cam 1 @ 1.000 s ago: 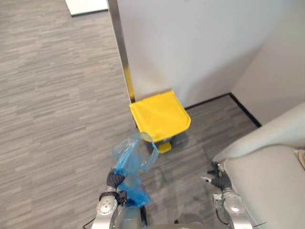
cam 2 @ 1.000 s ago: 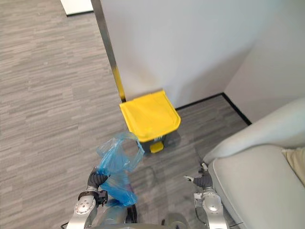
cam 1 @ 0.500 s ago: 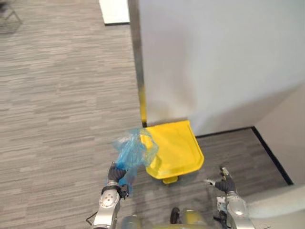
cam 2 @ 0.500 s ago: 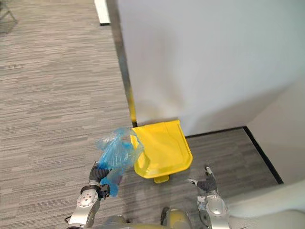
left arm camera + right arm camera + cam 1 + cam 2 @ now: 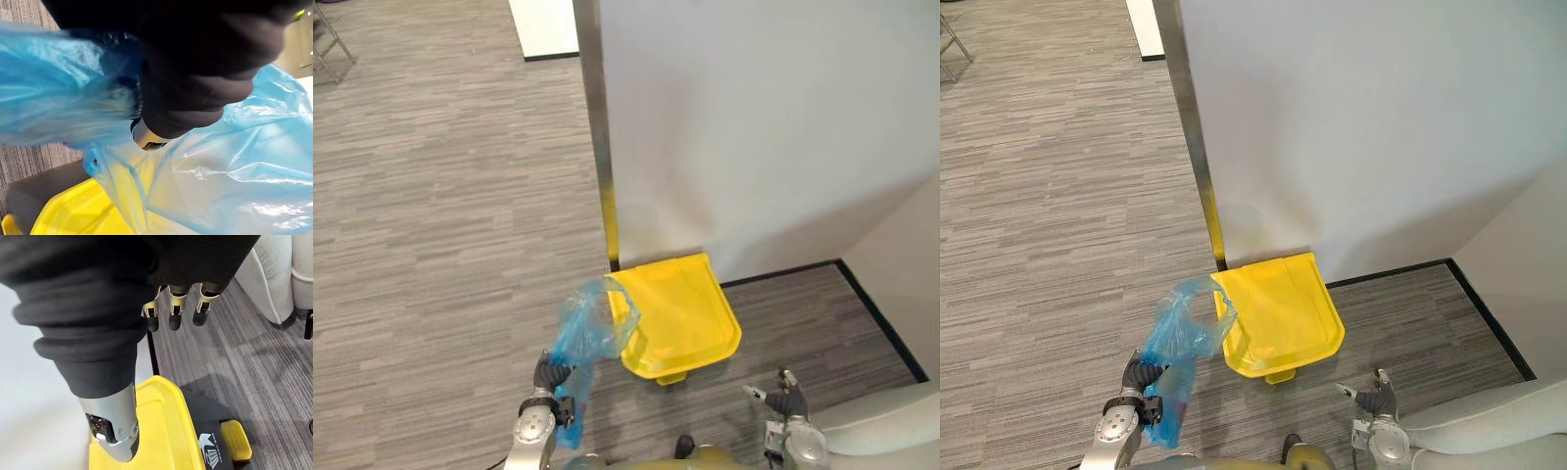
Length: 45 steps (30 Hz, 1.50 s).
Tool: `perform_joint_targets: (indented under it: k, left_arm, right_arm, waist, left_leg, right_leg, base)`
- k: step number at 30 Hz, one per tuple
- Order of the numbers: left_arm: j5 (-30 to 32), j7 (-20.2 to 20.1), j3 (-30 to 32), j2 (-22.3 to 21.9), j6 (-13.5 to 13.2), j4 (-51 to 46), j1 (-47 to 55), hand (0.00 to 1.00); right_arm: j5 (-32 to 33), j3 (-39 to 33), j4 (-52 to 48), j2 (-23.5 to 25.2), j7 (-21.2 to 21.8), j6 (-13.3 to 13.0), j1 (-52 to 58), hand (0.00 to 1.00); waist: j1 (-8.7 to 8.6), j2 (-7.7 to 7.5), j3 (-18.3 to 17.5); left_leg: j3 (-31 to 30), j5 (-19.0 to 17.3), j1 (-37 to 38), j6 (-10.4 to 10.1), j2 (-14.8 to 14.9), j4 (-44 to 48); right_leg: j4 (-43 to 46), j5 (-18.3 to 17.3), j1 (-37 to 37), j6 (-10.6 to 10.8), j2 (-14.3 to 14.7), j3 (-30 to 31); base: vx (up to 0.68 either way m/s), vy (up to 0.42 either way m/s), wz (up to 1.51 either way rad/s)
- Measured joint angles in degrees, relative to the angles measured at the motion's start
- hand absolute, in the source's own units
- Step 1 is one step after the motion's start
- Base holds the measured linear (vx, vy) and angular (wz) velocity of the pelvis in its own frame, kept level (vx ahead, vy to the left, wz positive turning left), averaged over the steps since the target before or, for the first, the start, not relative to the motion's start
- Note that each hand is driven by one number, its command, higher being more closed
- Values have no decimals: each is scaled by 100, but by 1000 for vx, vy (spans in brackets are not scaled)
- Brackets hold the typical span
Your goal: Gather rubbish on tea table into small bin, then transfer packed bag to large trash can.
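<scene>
We see the left hand (image 5: 548, 374) clamped on the blue bag (image 5: 592, 323); bag formerly at 7 o'clock of the yellow trash can (image 5: 685, 311), now at its 9 o'clock edge; right hand (image 5: 787, 397) fingers apart.

white logo (image 5: 211, 454) on trash can (image 5: 161, 431) base; lettering unreadable

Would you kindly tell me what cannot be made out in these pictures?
Blue bag contents: hidden by its crumpled film, eye and left wrist views.
Trash can inside: its shut yellow lid covers it, every view.
Sofa: cut off by the lower right edge, eye views.
</scene>
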Motion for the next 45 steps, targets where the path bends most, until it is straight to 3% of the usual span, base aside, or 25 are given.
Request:
perform_joint_targets:
  k: [12,15,19,21,22,23,24,26,27,28,30,32,34,36,40,45]
  left_arm:
    - [-1,15,13,203,-2,105,227,100]
    - [-5,13,13,203,-2,95,214,100]
    - [-4,-3,-57,202,2,-91,192,100]
    - [-6,-3,-121,204,5,-265,176,100]
    - [-7,1,-136,191,5,-360,114,100]
    - [-14,16,-173,188,7,-370,-1,100]
    - [-16,21,-198,177,6,-371,-50,100]
    - [-22,41,-211,328,7,-369,-296,100]
    - [-23,97,-216,343,9,-366,-482,100]
    - [-23,125,-222,336,9,-365,-531,100]
    - [-24,194,-286,234,4,-352,-746,100]
    - [-24,230,-365,266,4,-348,-861,100]
    - [-22,249,-370,245,5,-337,-874,100]
    - [-19,253,-368,209,0,-325,-879,100]
    - [-23,239,-311,106,1,-144,-916,100]
    - [-21,127,-263,-24,1,-143,-673,100]
  right_arm:
    - [-20,66,291,-3,-40,94,-265,0]
    - [-20,197,217,-22,-124,125,-300,0]
    - [-7,274,101,-5,-138,216,-325,0]
    - [6,211,-159,48,-170,229,-307,0]
    - [15,192,-329,54,-239,219,-357,0]
    - [59,188,-419,49,-249,197,-420,0]
    - [65,197,-452,56,-250,196,-452,0]
    - [141,251,-529,67,-277,197,-559,0]
    - [176,252,-615,17,-359,204,-543,0]
    - [176,244,-647,-10,-363,206,-517,0]
    - [227,143,-775,-202,-355,213,-444,0]
    - [232,-70,-961,-200,-347,203,-267,0]
    - [249,-403,-954,-187,-349,293,-166,0]
    - [301,-589,-952,-176,-349,360,-79,0]
    - [468,-553,-954,-42,-326,350,-358,0]
    - [504,-219,-936,171,-208,344,-392,0]
  waist:
    - [25,-58,-8]
    - [15,-74,0]
    - [15,-154,97]
    - [-8,-222,223]
    - [6,-245,359]
    - [31,-123,554]
    - [38,-131,593]
    - [38,-296,710]
    - [6,-391,759]
    - [1,-403,764]
    - [18,-266,800]
    - [-2,-198,861]
    - [0,-135,877]
    - [-74,-15,780]
    - [-86,28,724]
    - [-141,102,547]
  left_leg:
    - [191,76,-314,64,-14,-206]
    - [243,-45,-519,139,12,26]
    - [173,-468,-793,192,132,831]
    - [-72,-660,-698,292,105,1046]
    - [-124,-730,-569,398,111,1202]
    - [-246,-931,-527,486,208,1568]
    - [-268,-1018,-524,504,237,1700]
    - [-345,-1373,-549,532,204,2252]
    - [-506,-1715,-549,488,139,2668]
    - [-556,-1800,-550,486,117,2773]
    - [-882,-2128,-479,343,176,2977]
    - [-1049,-2169,-407,261,185,2832]
    - [-1209,-2170,-164,173,207,2551]
    - [-1430,-2004,41,-86,364,2193]
    - [-1424,-1623,35,-126,438,1985]
    - [-1414,-1476,-8,-155,551,1579]
  right_leg:
    - [-570,593,-293,29,125,340]
    - [-517,562,-442,67,119,399]
    - [263,197,-697,212,40,314]
    - [970,-8,-736,554,-166,62]
    - [2232,93,-1256,687,-331,-53]
    - [2643,-285,-1655,621,-306,-114]
    - [2520,-322,-1738,551,-294,-138]
    - [1492,-213,-1912,598,-310,-211]
    - [1069,-202,-1918,596,-293,-185]
    - [1044,-209,-1905,603,-276,-126]
    - [1379,-125,-1912,500,-14,331]
    - [1744,-240,-2022,351,151,586]
    - [2240,-660,-2082,294,118,477]
    - [2572,-1143,-2083,205,156,219]
    - [2466,-1209,-2086,137,258,184]
    - [2150,-1132,-2074,65,299,21]
  base:
    - [-121,-2,-14]
    - [-126,-14,-14]
    - [-48,30,11]
    - [9,74,49]
    - [13,57,43]
    - [23,44,35]
    - [42,20,30]
    - [73,-50,38]
    - [97,-112,51]
    - [186,-152,57]
    - [269,-119,42]
    - [329,-140,45]
    - [326,-146,49]
    - [377,-158,34]
    - [245,-126,-5]
    - [43,-69,15]
